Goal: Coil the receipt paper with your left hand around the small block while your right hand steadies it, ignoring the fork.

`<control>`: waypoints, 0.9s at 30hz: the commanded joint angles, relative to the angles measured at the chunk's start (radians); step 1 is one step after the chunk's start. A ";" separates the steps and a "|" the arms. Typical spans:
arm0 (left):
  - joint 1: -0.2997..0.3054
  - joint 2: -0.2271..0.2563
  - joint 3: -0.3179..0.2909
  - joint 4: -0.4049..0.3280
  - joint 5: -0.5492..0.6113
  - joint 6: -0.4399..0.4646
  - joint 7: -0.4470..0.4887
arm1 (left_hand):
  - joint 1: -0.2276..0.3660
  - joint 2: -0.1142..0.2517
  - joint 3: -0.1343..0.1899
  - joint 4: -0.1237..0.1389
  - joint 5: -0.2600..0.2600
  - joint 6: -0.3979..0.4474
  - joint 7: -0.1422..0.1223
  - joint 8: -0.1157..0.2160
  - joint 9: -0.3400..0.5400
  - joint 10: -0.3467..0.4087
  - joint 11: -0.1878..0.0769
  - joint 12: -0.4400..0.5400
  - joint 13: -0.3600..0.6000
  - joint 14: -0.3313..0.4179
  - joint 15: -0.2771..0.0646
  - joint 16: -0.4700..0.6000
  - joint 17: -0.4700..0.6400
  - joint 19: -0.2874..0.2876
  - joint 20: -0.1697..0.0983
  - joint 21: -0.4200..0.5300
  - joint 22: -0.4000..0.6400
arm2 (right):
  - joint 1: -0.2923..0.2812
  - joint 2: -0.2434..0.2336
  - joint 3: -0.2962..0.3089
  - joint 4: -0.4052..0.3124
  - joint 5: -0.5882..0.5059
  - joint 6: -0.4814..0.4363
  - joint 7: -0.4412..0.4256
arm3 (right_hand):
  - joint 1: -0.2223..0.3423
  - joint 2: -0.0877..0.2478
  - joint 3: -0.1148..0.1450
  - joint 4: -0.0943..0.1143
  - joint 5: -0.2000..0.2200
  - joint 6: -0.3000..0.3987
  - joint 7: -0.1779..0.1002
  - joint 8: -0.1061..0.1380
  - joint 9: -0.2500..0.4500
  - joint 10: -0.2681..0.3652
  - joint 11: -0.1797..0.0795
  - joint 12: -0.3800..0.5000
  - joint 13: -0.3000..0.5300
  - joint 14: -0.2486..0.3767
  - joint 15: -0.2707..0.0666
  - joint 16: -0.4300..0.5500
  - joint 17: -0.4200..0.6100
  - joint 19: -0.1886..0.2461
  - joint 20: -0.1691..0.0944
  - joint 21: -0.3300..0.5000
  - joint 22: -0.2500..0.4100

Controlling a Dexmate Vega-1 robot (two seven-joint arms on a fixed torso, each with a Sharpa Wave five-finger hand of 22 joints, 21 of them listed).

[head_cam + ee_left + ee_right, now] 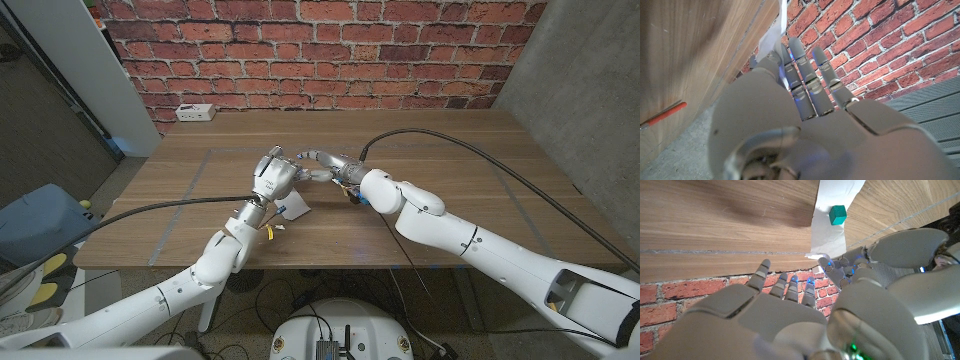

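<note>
One block (837,214), one paper strip (829,227)

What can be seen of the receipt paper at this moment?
The receipt paper is a white, thin, slightly creased strip lying on the wooden table. A small green block sits on it. The left hand meets its far end, apparently lifting it; the left wrist view shows the strip running past those fingers. The right hand is apart from it.

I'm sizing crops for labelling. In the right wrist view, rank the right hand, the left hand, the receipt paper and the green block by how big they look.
1. right hand, though it sits nearest the camera, which inflates it
2. left hand
3. receipt paper
4. green block
</note>
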 commanded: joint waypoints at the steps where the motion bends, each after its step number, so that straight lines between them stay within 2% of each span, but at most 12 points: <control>1: 0.018 -0.003 -0.004 -0.019 0.018 -0.020 0.001 | 0.003 0.003 -0.004 0.000 0.005 0.009 0.005 0.002 0.003 0.050 -0.039 0.007 0.022 0.013 -0.089 -0.003 0.004 0.001 -0.013 0.009 0.003 | 0.020 -0.002 -0.089 -0.040 -0.172 -0.145 0.024 | 0.051 -0.003 0.019 -0.016 -0.003 -0.020 -0.001 -0.001 0.003 -0.008 -0.003 -0.001 0.002 0.004 0.009 -0.002 -0.001 0.017 0.001 0.011 0.002; 4: 0.027 -0.003 -0.009 -0.021 0.010 -0.029 0.019 | 0.003 0.004 -0.004 0.000 0.005 0.009 0.005 0.001 0.003 0.051 -0.039 0.007 0.023 0.015 -0.089 -0.004 0.004 0.001 -0.013 0.011 0.003 | 0.030 0.006 -0.121 -0.032 -0.225 -0.152 0.029 | 0.116 -0.030 0.034 -0.023 -0.001 0.037 -0.031 0.026 0.004 -0.012 -0.002 0.004 0.002 0.010 0.008 0.000 -0.007 0.022 -0.005 0.009 0.002; 6: 0.033 -0.002 -0.011 -0.023 0.007 -0.034 0.033 | 0.002 0.004 -0.005 0.000 0.006 0.009 0.007 0.001 0.003 0.052 -0.039 0.006 0.022 0.016 -0.089 -0.003 0.005 0.001 -0.013 0.013 0.003 | 0.036 0.018 -0.139 -0.022 -0.261 -0.160 0.032 | 0.202 -0.055 0.056 -0.021 0.006 0.130 -0.051 0.052 0.003 -0.015 -0.004 0.008 0.001 0.030 -0.001 0.006 -0.013 0.056 -0.015 0.017 0.002; 7: 0.036 -0.002 -0.012 -0.024 0.009 -0.033 0.038 | 0.002 0.003 -0.005 0.000 0.006 0.010 0.006 0.001 0.003 0.053 -0.039 0.006 0.023 0.017 -0.089 -0.004 0.005 0.001 -0.014 0.014 0.003 | 0.038 0.025 -0.150 -0.015 -0.286 -0.166 0.026 | 0.234 -0.069 0.063 -0.018 0.009 0.155 -0.057 0.054 0.002 0.025 -0.041 0.023 0.003 0.035 -0.001 0.008 -0.016 0.064 -0.018 0.017 0.002; 9: 0.043 0.003 -0.019 -0.030 -0.004 -0.044 0.051 | 0.002 0.003 -0.005 0.000 0.006 0.013 0.004 0.002 0.003 0.054 -0.039 0.006 0.023 0.018 -0.089 -0.004 0.005 0.002 -0.015 0.015 0.002 | 0.037 0.036 -0.156 -0.003 -0.305 -0.161 0.019 | 0.305 -0.078 0.087 -0.013 0.016 0.258 -0.075 0.073 0.001 0.088 -0.068 0.038 0.001 0.070 -0.023 0.020 -0.019 0.104 -0.032 0.024 0.002; 13: 0.060 0.004 -0.030 -0.035 -0.005 -0.037 0.078 | 0.002 0.002 -0.005 -0.001 0.006 0.013 0.005 0.002 0.003 0.055 -0.039 0.005 0.024 0.019 -0.089 -0.004 0.005 0.001 -0.016 0.018 0.002 | 0.045 0.053 -0.171 0.021 -0.339 -0.160 0.039 | 0.335 -0.086 0.096 -0.009 0.020 0.314 -0.095 0.080 0.000 0.124 -0.085 0.044 -0.001 0.085 -0.029 0.024 -0.019 0.122 -0.042 0.025 0.001; 17: 0.077 0.010 -0.038 -0.045 -0.005 -0.027 0.081 | 0.003 0.002 -0.006 -0.001 0.007 0.013 0.008 0.001 0.003 0.056 -0.039 0.004 0.023 0.022 -0.089 -0.004 0.006 0.001 -0.016 0.021 0.001 | 0.011 0.065 -0.153 0.054 -0.345 -0.096 -0.068 | 0.358 -0.078 0.108 -0.001 0.023 0.367 -0.090 0.086 0.000 0.165 -0.098 0.051 -0.002 0.120 -0.047 0.037 -0.018 0.158 -0.063 0.033 0.002; 20: 0.085 0.015 -0.043 -0.051 -0.010 -0.031 0.086 | 0.003 0.001 -0.006 -0.002 0.007 0.015 0.006 0.001 0.003 0.059 -0.040 0.004 0.024 0.024 -0.089 -0.004 0.007 0.001 -0.016 0.023 0.001 | -0.018 0.077 -0.142 0.088 -0.365 -0.024 -0.200 | 0.384 -0.053 0.119 0.011 0.011 0.559 -0.092 0.120 -0.001 0.292 -0.153 0.073 -0.005 0.212 -0.106 0.071 -0.015 0.239 -0.103 0.048 0.002; 22: 0.089 0.017 -0.045 -0.054 -0.008 -0.031 0.086 | 0.003 0.001 -0.006 -0.002 0.007 0.016 0.007 0.001 0.003 0.060 -0.040 0.004 0.024 0.023 -0.089 -0.005 0.006 0.001 -0.017 0.024 0.001 | -0.037 0.087 -0.133 0.116 -0.374 0.030 -0.292 | 0.407 -0.032 0.119 0.012 -0.008 0.736 -0.079 0.155 -0.001 0.390 -0.177 0.085 -0.007 0.272 -0.144 0.096 -0.013 0.289 -0.128 0.054 0.003; 23: 0.091 0.018 -0.047 -0.055 -0.007 -0.030 0.087 | 0.003 0.000 -0.006 -0.002 0.007 0.016 0.006 0.001 0.003 0.060 -0.040 0.004 0.025 0.024 -0.089 -0.005 0.006 0.001 -0.017 0.025 0.001 | -0.045 0.094 -0.130 0.131 -0.384 0.049 -0.336 | 0.430 -0.005 0.125 0.011 -0.019 0.825 -0.056 0.171 -0.001 0.444 -0.194 0.091 -0.008 0.304 -0.173 0.112 -0.010 0.315 -0.141 0.058 0.004; 25: 0.094 0.018 -0.049 -0.057 -0.006 -0.028 0.086 | 0.003 0.000 -0.006 -0.002 0.007 0.016 0.005 0.001 0.003 0.061 -0.040 0.004 0.025 0.024 -0.089 -0.006 0.006 0.001 -0.017 0.027 0.000 | -0.054 0.099 -0.122 0.147 -0.390 0.083 -0.384 | 0.449 0.015 0.116 0.012 -0.046 0.944 -0.031 0.197 0.003 0.513 -0.203 0.095 -0.008 0.347 -0.206 0.139 -0.004 0.349 -0.156 0.065 0.006; 27: 0.097 0.020 -0.051 -0.058 -0.006 -0.028 0.085 | 0.003 0.000 -0.006 -0.002 0.008 0.015 0.005 0.000 0.004 0.061 -0.040 0.003 0.025 0.024 -0.089 -0.007 0.006 0.001 -0.017 0.028 0.000 | -0.060 0.105 -0.119 0.158 -0.409 0.093 -0.413 | 0.459 0.020 0.111 0.011 -0.056 0.981 -0.014 0.202 0.001 0.544 -0.208 0.096 -0.008 0.374 -0.225 0.154 0.000 0.368 -0.165 0.069 0.007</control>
